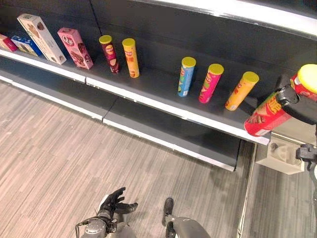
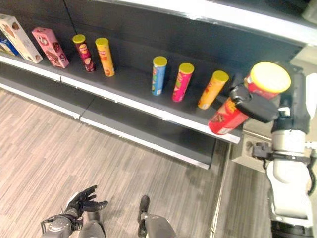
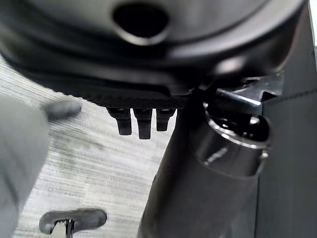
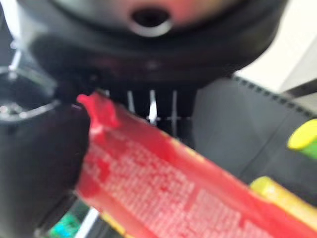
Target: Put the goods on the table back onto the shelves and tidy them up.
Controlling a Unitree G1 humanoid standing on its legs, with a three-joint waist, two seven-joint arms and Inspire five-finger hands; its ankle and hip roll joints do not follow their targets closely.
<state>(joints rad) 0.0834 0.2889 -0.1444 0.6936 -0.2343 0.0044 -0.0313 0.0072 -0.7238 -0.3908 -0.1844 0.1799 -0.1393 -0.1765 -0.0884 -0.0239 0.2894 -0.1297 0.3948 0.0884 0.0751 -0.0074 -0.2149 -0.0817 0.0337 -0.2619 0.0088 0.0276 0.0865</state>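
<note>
Fingers [image 2: 255,106] of right hand [image 2: 292,99] around tilted red can [image 2: 225,119] above shelf [image 2: 148,106].

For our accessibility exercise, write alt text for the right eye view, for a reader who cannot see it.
The robot's right hand holds a red chip can with a yellow lid, tilted, at the right end of a dark shelf. Five upright chip cans and some boxes stand along it. The left hand hangs open, low over the wood-look floor.

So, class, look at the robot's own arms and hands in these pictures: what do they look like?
The right arm is white, built of rounded segments, ending in a dark, blocky right hand. The left hand is likewise dark, with slim black fingers and a white patch by its palm, on a grey wrist. Close up, both hands show glossy black casings.
</note>
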